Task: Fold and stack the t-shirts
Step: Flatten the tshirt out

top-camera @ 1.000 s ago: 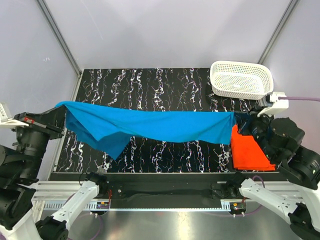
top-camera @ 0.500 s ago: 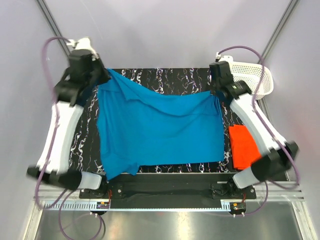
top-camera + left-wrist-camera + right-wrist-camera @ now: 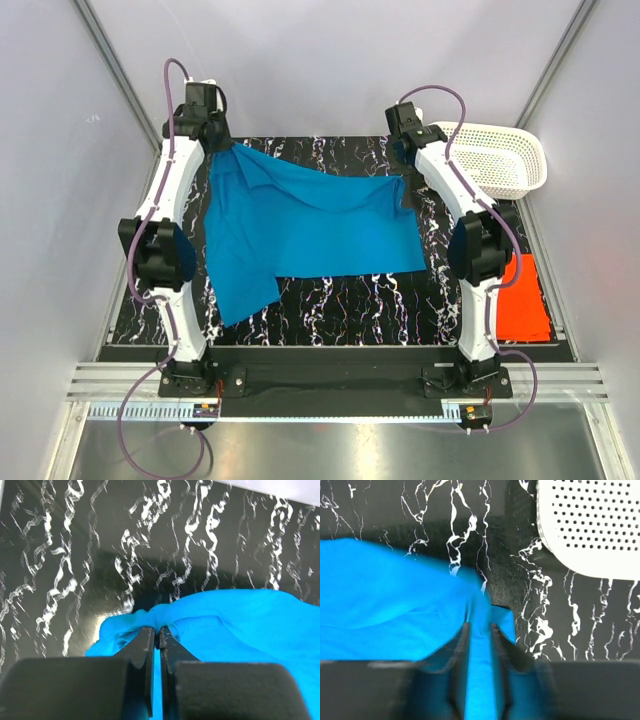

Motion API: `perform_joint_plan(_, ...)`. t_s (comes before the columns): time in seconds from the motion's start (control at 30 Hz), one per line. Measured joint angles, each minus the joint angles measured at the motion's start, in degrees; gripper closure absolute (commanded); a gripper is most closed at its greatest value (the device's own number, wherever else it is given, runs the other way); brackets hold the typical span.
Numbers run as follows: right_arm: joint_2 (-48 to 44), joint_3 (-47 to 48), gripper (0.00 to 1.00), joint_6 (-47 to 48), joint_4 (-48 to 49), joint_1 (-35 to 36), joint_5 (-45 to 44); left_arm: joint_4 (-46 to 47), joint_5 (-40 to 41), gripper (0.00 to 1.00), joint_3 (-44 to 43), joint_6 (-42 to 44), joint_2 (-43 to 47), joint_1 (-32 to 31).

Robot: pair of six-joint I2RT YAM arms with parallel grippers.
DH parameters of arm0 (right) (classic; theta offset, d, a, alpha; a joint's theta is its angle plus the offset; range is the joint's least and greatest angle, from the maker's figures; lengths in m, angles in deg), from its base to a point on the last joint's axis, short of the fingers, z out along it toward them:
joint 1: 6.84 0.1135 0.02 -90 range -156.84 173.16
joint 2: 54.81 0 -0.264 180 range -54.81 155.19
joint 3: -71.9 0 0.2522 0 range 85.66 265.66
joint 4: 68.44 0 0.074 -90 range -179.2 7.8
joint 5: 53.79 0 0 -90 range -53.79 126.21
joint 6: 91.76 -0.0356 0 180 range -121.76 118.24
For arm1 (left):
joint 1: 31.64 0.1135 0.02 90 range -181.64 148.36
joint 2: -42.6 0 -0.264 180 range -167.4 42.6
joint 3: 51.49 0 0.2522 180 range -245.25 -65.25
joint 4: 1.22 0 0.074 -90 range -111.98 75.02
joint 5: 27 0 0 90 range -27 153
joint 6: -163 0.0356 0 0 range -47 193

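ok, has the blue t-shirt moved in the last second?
Yes. The blue t-shirt moved toward the far side: its held edge, mid-table before, now lies level with the white basket.

Robotics lab test cell: two white robot arms (image 3: 167, 190) bolted to a metal rail (image 3: 330, 385), marbled black table (image 3: 340, 300), bare walls (image 3: 330, 60), aluminium posts (image 3: 115, 68).

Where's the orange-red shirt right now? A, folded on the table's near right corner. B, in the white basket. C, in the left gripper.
A: the orange-red shirt lies folded at the near right of the table, outside the basket, while the left gripper holds the blue shirt.
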State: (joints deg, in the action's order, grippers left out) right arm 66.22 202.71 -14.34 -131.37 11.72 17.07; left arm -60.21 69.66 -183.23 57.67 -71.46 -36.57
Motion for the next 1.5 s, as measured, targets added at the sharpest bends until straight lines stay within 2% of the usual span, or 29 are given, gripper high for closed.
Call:
perform_joint_plan(0.03, 0.9, 1.1, 0.55, 0.0, -0.4, -0.3, 0.4, 0.1, 0.0, 0.56, -0.6, 0.7, -0.5, 0.1)
perform_joint_plan(0.1, 1.4, 1.7, 0.40, -0.1, -1.1, -0.8, 0.9, 0.4, 0.5, 0.37, -0.9, 1.5, -0.7, 0.4)
perform_joint_plan(0.13, 1.4, 1.7, 0.31, 0.0, -1.6, -1.0, 1.0, 0.4, 0.8, 0.30, -0.8, 1.7, -0.6, 0.4)
perform_joint_plan(0.2, 1.2, 1.2, 0.28, 0.2, -2.1, -1.3, 1.0, 1.9, 1.8, 0.28, 1.4, 1.7, 0.9, 0.4)
perform_joint_plan(0.33, -1.7, -4.7, 0.25, 0.3, -3.0, -1.5, 0.9, 3.0, 3.3, 0.31, 16.6, 0.4, 10.4, 0.4)
perform_joint_plan(0.47, -8.2, -15.1, 0.25, -0.5, -4.0, -1.5, 2.9, 3.0, 2.5, 0.47, 35.9, -3.6, 25.3, 0.0)
perform_joint_plan(0.53, -12.0, -20.5, 0.25, -1.6, -4.2, -1.5, 4.9, 3.0, 2.4, 0.49, 45.1, -6.2, 33.5, -0.5)
perform_joint_plan(0.67, -19.5, -31.0, 0.25, -5.0, -4.2, -1.5, 10.3, 1.2, 2.5, 0.47, 60.0, -12.6, 48.3, -4.3)
perform_joint_plan(0.7, -21.0, -33.5, 0.25, -5.9, -3.8, -1.5, 11.6, 0.9, 2.6, 0.40, 62.8, -14.5, 51.2, -5.6)
perform_joint_plan(0.73, -22.1, -35.4, 0.26, -6.7, -3.8, -1.5, 12.7, 0.1, 2.5, 0.36, 65.3, -16.5, 53.8, -6.9)
perform_joint_plan(0.9, -25.4, -41.0, 0.26, -9.8, -3.3, -1.5, 17.5, -1.1, 1.6, 0.34, 77.3, -28.2, 61.8, -7.8)
perform_joint_plan(1.0, -26.0, -41.1, 0.27, -10.9, -2.2, -1.5, 19.9, -4.1, 1.0, 0.37, 81.5, -34.2, 61.5, -7.5)
perform_joint_plan(1.23, -26.6, -42.1, 0.28, -12.4, -0.1, -1.5, 23.0, -10.5, 1.7, 0.51, 81.7, -44.8, 58.1, -6.4)
perform_joint_plan(1.5, -29.3, -47.7, 0.29, -12.9, 1.0, -1.5, 23.2, -10.4, 1.7, 0.59, 85.1, -47.7, 57.1, -2.1)
